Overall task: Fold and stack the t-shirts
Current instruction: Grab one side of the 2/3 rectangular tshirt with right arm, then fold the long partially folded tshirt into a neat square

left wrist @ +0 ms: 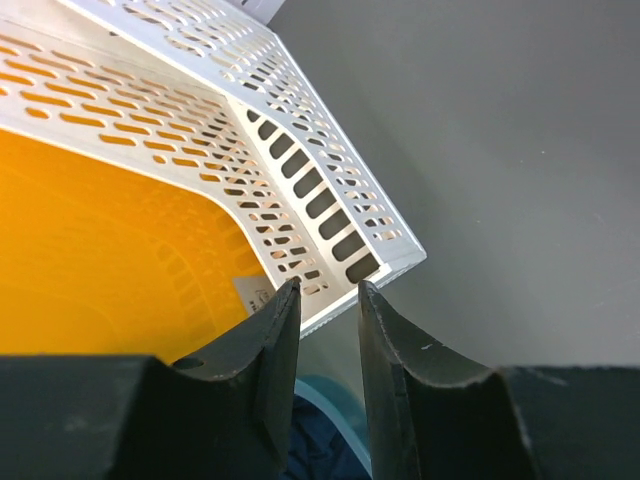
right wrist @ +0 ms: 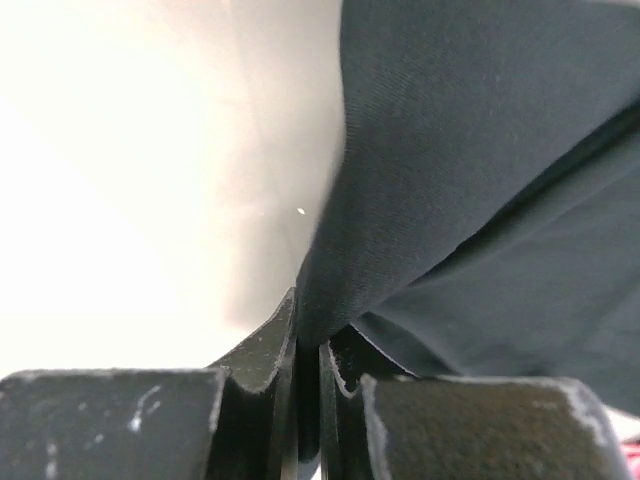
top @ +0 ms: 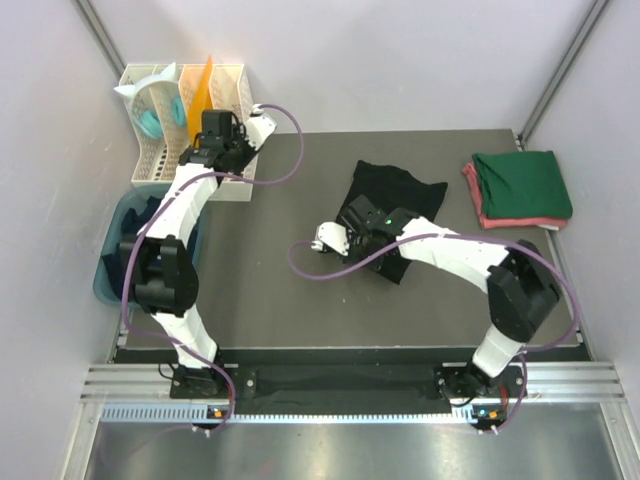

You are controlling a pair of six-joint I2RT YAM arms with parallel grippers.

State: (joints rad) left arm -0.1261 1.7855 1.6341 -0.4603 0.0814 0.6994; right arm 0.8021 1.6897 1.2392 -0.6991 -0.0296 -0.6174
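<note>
Right gripper pinched shut on black shirt edge, mid-table; its fold looks unfinished. Left gripper part-open, empty, beside rack. Green shirt lies folded on red shirt, far right. Judged about halfway.

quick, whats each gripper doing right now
left gripper: jaws partly open, holding nothing
right gripper: shut on the black t-shirt

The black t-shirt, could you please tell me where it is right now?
In the top view the black t-shirt lies mid-table, right of centre, left of the folded green-and-red stack, an edge pinched by the right gripper.
</note>
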